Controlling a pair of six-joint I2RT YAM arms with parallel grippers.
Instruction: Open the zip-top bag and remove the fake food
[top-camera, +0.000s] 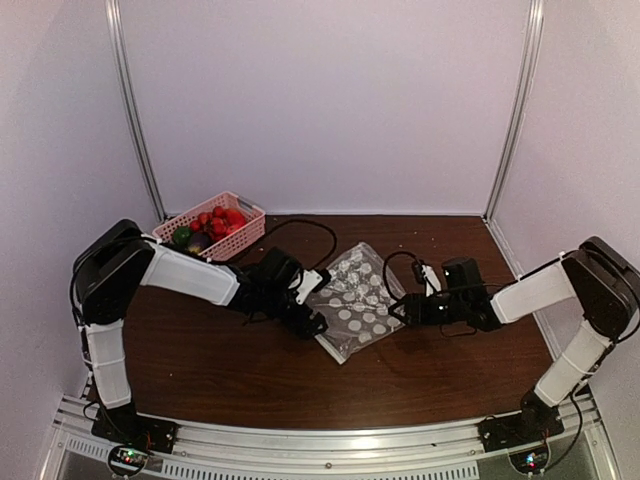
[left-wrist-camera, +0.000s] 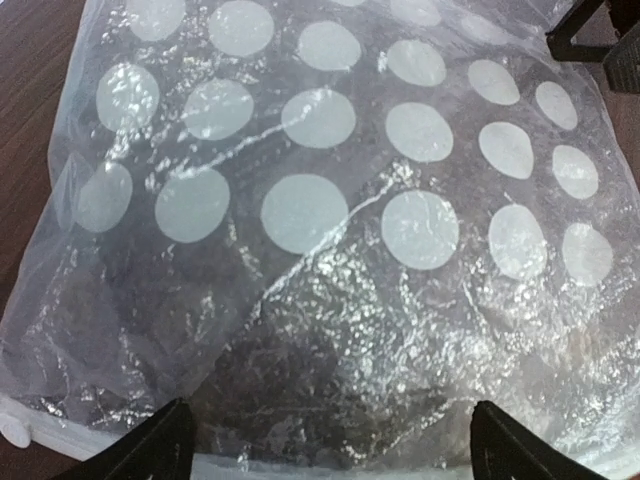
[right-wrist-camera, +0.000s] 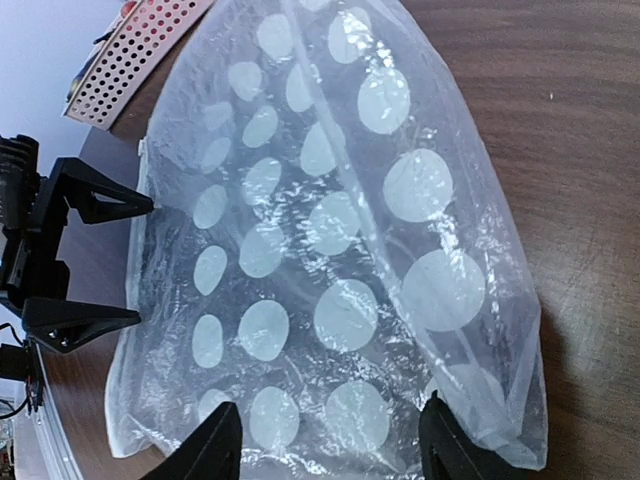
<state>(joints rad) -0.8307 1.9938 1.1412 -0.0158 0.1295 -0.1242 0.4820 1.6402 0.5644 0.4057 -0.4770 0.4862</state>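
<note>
Two left fingers (left-wrist-camera: 150, 450), mostly cropped, flank zip-top bag (left-wrist-camera: 320, 200)

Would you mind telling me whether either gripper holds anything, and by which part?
Nothing is gripped: the left gripper and right gripper are both open at opposite edges of the zip-top bag.

Fake food (top-camera: 222, 220) in basket (top-camera: 243, 238), behind bag (top-camera: 352, 305)

both arms reach in low toward the middle, elbows propped up at the outer sides. left hand (top-camera: 310, 315) points right and a touch toward the near edge, its fingers (left-wrist-camera: 150, 450) spread wide. right hand (top-camera: 403, 310) faces it from the other side, fingers (right-wrist-camera: 215, 445) parted less wide, the two hands apart.
</note>
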